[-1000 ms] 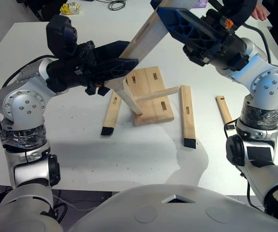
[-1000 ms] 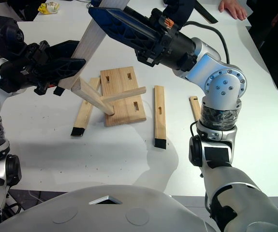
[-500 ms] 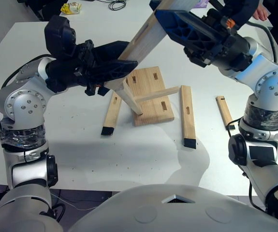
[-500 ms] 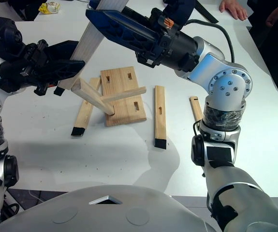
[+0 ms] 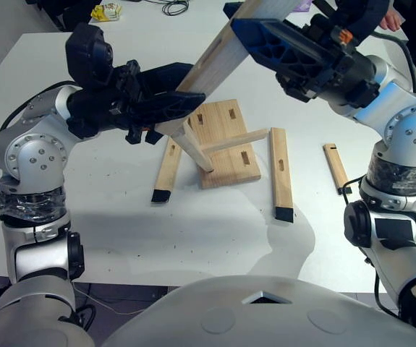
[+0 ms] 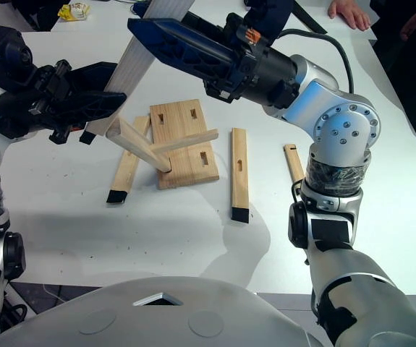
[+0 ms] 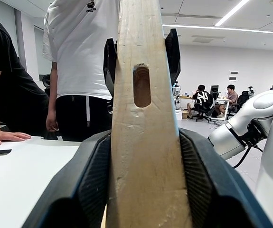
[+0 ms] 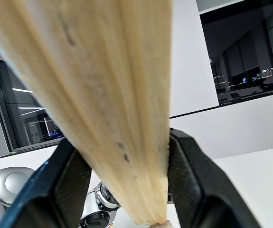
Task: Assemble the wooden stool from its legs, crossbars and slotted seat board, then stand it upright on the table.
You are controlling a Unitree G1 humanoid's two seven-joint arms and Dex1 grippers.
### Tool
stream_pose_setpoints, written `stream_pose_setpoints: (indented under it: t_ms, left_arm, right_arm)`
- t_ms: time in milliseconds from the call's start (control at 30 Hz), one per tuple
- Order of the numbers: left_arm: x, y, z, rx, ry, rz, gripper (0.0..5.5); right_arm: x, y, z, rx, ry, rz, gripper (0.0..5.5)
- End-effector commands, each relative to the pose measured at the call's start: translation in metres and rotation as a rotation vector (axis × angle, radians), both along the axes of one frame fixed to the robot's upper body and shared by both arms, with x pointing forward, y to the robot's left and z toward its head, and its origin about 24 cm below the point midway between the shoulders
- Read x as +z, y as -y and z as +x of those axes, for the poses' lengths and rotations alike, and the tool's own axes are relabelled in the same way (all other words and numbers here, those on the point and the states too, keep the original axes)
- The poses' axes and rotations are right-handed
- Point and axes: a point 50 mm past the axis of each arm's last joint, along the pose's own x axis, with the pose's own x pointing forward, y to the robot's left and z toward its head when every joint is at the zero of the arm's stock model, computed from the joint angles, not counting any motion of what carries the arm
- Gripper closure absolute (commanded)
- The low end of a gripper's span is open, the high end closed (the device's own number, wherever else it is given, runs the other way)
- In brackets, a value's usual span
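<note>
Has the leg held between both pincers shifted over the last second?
No. The leg has stayed put; its crossbar still crosses the seat board at the same spot.

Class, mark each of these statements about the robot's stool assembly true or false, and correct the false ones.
1. The left gripper and the right gripper both hold the same wooden leg in the air. True.
2. The seat board stands on its edge. False: it lies flat on the table.
3. A loose leg with a black foot lies on the table to the right of the seat board. True.
4. The left gripper is open and empty. False: it is shut on the wooden leg.
</note>
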Motion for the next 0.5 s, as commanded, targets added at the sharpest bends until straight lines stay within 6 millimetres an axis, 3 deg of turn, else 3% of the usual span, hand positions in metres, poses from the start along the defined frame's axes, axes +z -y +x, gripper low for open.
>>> stream_pose_setpoints:
  t_ms: [33,167,200,500]
  left_arm:
    - [-0.011,-0.006,0.01,0.107,-0.037,0.08,3.48]
    - [-0.009,-0.007,0.011,0.115,-0.046,0.076,3.48]
    - [-0.008,-0.007,0.011,0.118,-0.05,0.074,3.11]
    - [0.012,-0.02,0.01,0.196,-0.05,-0.045,1.67]
  right_arm:
    - [0.005,0.004,-0.002,0.003,0.019,0.045,3.3]
    - [0.003,0.009,0.001,-0.04,0.007,0.047,3.3]
    - [0.003,0.01,0.002,-0.052,0.007,0.051,3.3]
    - [0.004,0.021,0.008,-0.197,0.002,0.111,3.44]
